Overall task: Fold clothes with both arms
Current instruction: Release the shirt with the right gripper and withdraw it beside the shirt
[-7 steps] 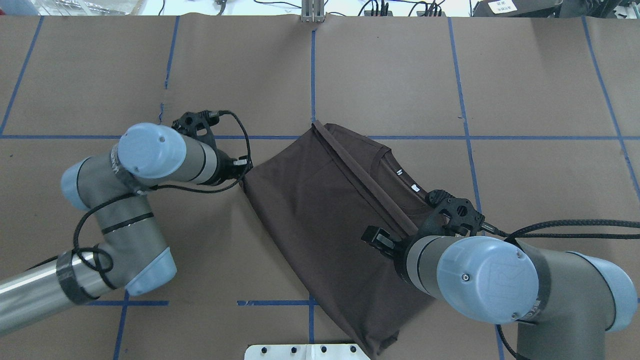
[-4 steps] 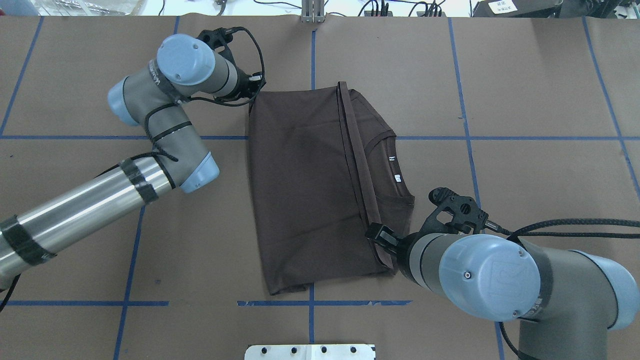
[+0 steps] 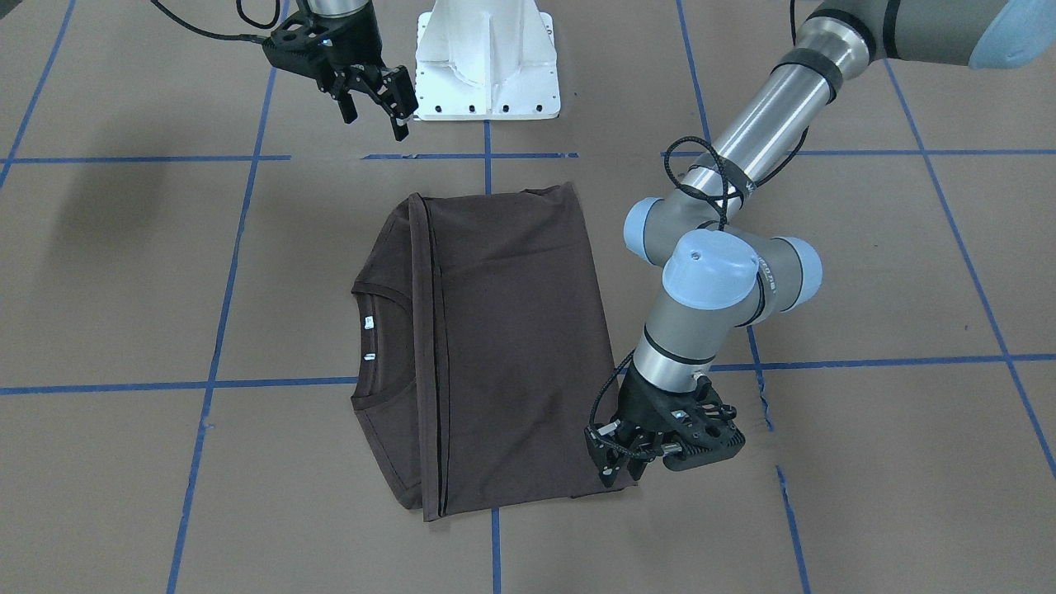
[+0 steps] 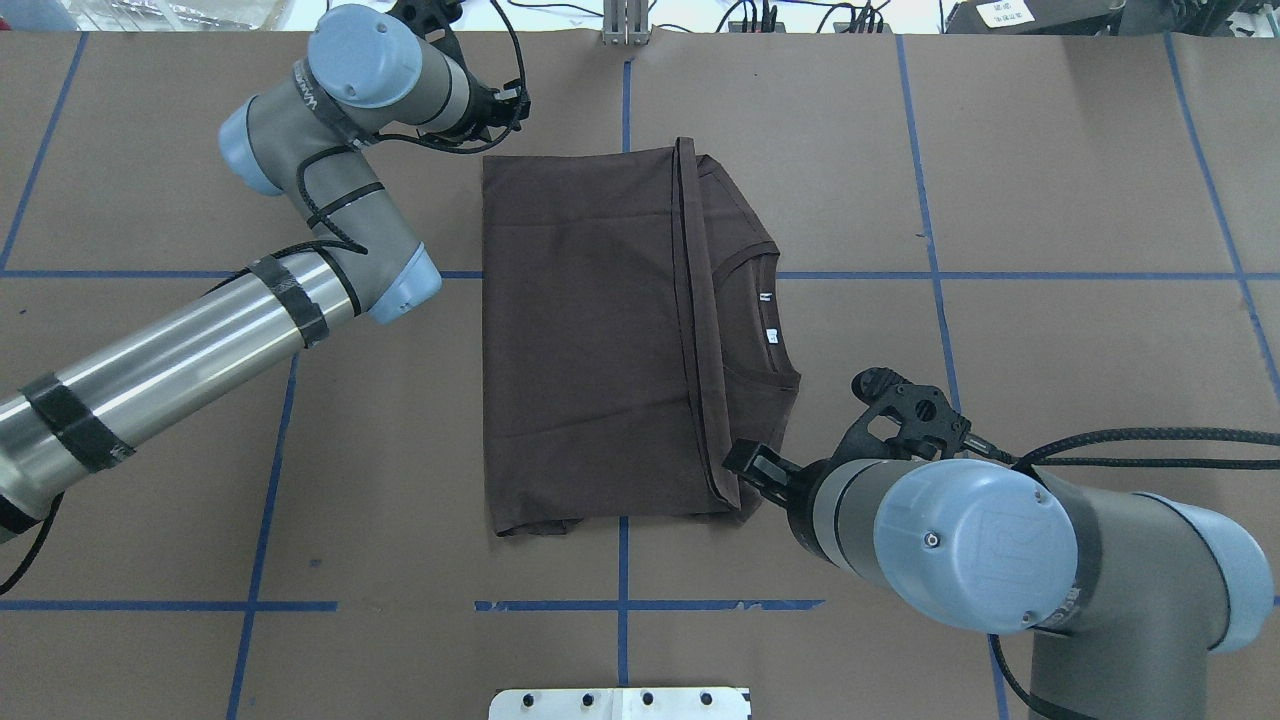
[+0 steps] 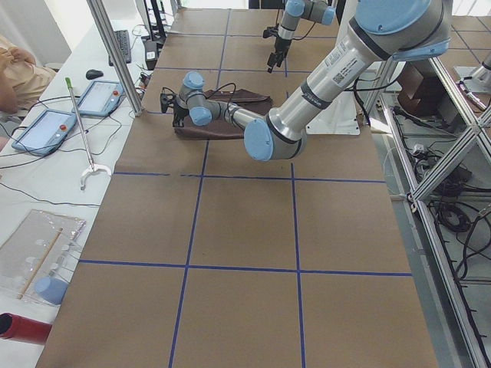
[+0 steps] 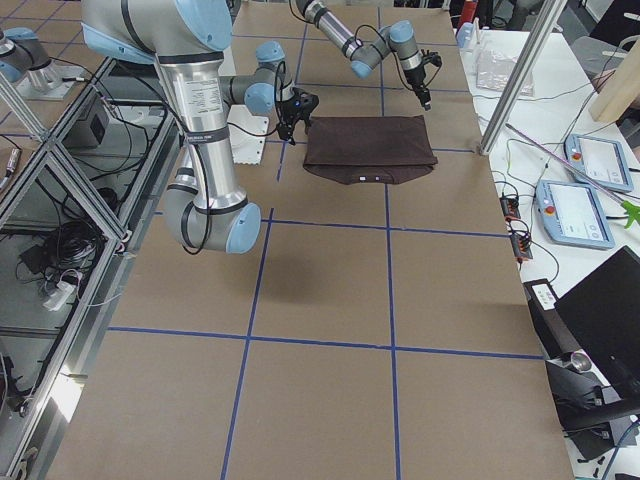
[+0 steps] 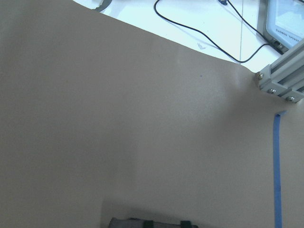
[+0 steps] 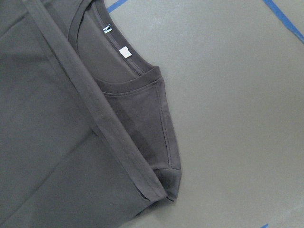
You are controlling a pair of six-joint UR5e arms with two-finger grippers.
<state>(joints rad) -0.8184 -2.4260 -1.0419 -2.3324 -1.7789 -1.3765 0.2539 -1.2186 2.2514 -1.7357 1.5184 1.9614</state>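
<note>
The dark brown T-shirt (image 4: pixel 590 330) lies folded and flat on the brown paper, with its collar and white tags (image 4: pixel 765 315) towards the right arm's side. It also shows in the front view (image 3: pixel 511 346) and the right wrist view (image 8: pixel 47 142). My left gripper (image 3: pixel 615 470) is low beside the shirt's far corner and looks open and empty. In the overhead view the left gripper (image 4: pixel 510 100) sits just past that corner. My right gripper (image 3: pixel 375 111) is open and empty, lifted above the shirt's near corner (image 4: pixel 750 468).
The white bolted pedestal (image 3: pixel 487 58) stands at the robot's side of the table. Blue tape lines cross the paper. A metal post (image 4: pixel 625 20) and cables line the far edge. Tablets (image 5: pixel 100 98) and a person are beyond it.
The shirt swung from a diagonal to lie square and flat. The left arm moved far across the table and came off the corner. The right gripper stayed open and nearly still.
</note>
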